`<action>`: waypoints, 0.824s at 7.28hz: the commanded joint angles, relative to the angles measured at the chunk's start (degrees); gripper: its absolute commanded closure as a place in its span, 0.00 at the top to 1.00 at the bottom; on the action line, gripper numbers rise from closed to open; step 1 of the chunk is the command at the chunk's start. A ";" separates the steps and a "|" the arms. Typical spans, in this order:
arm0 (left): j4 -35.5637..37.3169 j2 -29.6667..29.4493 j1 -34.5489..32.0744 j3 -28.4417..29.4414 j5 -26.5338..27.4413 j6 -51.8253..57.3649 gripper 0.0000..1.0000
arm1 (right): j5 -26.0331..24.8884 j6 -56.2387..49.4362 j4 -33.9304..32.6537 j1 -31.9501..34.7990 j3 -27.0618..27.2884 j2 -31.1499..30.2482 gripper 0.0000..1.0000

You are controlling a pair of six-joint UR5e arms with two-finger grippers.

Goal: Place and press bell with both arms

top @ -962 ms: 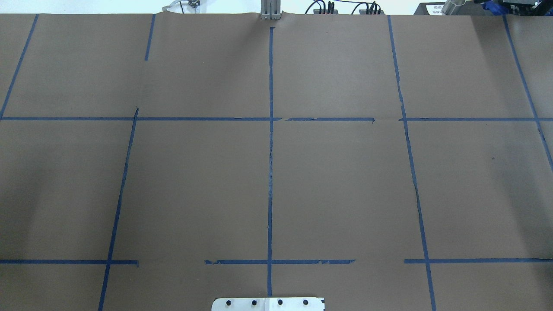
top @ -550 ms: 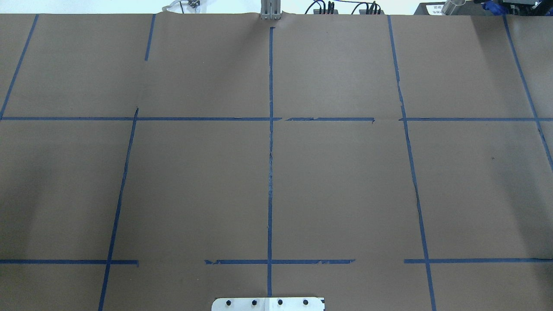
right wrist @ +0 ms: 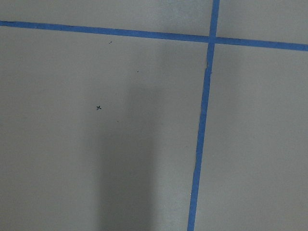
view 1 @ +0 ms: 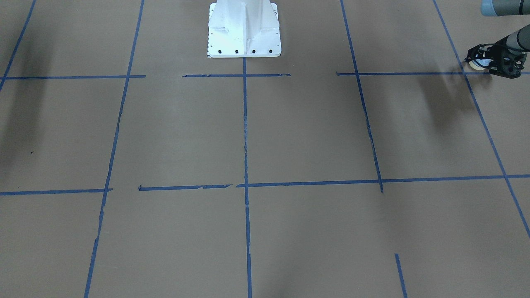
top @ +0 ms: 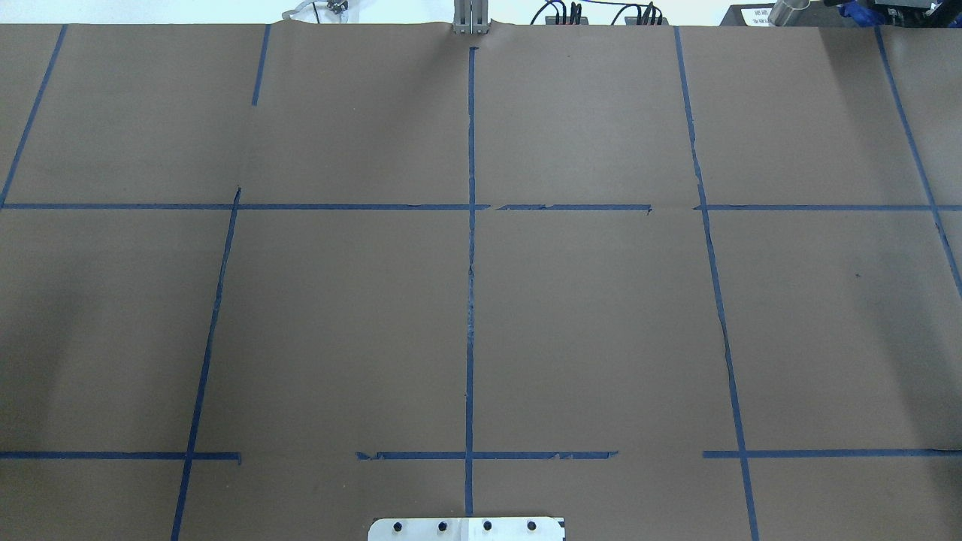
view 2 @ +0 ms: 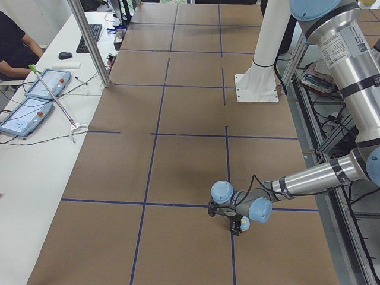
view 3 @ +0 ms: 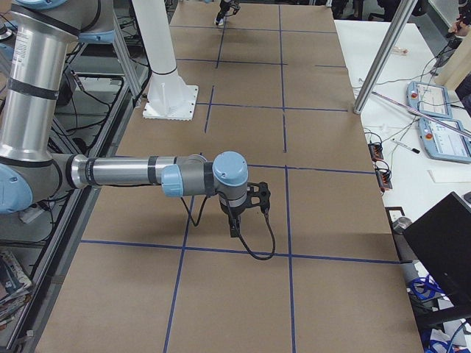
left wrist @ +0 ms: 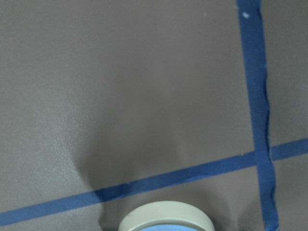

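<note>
There, the left gripper (view 1: 476,63) had its fingertips at the bell (view 1: 478,65), though I couldn't tell whether they gripped it; the right gripper (view 3: 235,227) was open.

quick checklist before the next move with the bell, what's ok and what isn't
1. Bell found: ok. The bell is at the left claw, by a blue tape crossing at the table's end.
2. Left claw's grip on the bell: cannot tell. The jaws are too small in the front view, and the wrist view shows only the cream rim.
3. Bell on the paper or lifted: cannot tell.
4. Right claw apart from the bell: ok. It hangs over the table's other end.
5. Right claw open or shut: open. Only a side view shows it.
</note>
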 commanded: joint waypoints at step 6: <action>-14.23 -9.03 -3.68 -13.34 -3.90 -24.18 0.07 | 0.00 0.17 -0.04 0.00 0.19 0.35 1.00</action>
